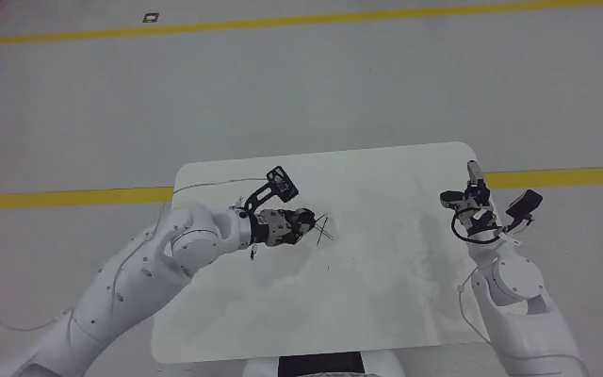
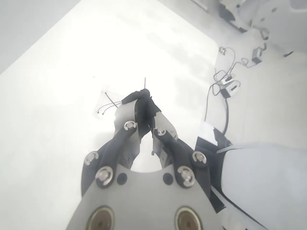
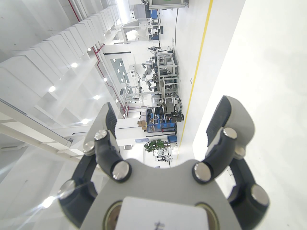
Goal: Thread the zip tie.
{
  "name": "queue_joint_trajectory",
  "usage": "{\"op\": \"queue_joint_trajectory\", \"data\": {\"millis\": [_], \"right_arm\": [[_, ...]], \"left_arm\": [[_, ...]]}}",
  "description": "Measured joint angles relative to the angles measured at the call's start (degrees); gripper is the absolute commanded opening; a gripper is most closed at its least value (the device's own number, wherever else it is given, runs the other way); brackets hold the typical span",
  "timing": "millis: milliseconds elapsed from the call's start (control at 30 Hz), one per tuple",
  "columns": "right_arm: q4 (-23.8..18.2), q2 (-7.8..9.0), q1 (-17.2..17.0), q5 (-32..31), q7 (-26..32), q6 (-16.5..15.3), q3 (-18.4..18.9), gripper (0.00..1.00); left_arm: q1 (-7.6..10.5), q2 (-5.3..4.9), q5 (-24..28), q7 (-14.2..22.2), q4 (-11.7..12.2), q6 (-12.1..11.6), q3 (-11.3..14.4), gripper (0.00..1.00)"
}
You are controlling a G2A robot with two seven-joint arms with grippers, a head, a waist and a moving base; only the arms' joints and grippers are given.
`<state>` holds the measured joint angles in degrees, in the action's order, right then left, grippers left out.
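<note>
My left gripper [image 2: 143,96] is shut on a thin black zip tie [image 2: 145,82]; its tip sticks out past the fingertips and its tail runs back between the fingers. In the top view this gripper [image 1: 306,224] sits near the middle of the white table [image 1: 396,273], right beside a few loose black zip ties [image 1: 323,229]. Those loose ties [image 2: 108,105] lie on the tabletop just past the left fingertips. My right gripper [image 3: 165,117] is open and empty, held up at the table's right edge [image 1: 473,185] and pointing away into the room.
The white table has bare surface between the two arms and toward its front edge. Cables and small boxes [image 2: 227,84] lie on the floor on my side of the table. A yellow floor line [image 1: 85,198] runs behind the table.
</note>
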<state>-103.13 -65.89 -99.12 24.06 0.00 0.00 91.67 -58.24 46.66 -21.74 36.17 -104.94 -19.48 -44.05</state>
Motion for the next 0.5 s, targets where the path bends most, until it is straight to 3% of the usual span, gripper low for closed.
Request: {"op": "queue_joint_trajectory", "data": {"millis": [300,433,500], "right_arm": [[0.00,0.00,0.00,0.00,0.00,0.00,0.00,1.00],[0.00,0.00,0.00,0.00,0.00,0.00,0.00,1.00],[0.00,0.00,0.00,0.00,0.00,0.00,0.00,1.00]], "left_arm": [[-0.38,-2.33,8.89,-6.82,1.95,0.00,1.00,0.00],[-1.24,-2.73,14.20,-11.39,2.53,0.00,1.47,0.00],[-1.40,-2.74,15.71,-12.01,2.73,0.00,1.51,0.00]]}}
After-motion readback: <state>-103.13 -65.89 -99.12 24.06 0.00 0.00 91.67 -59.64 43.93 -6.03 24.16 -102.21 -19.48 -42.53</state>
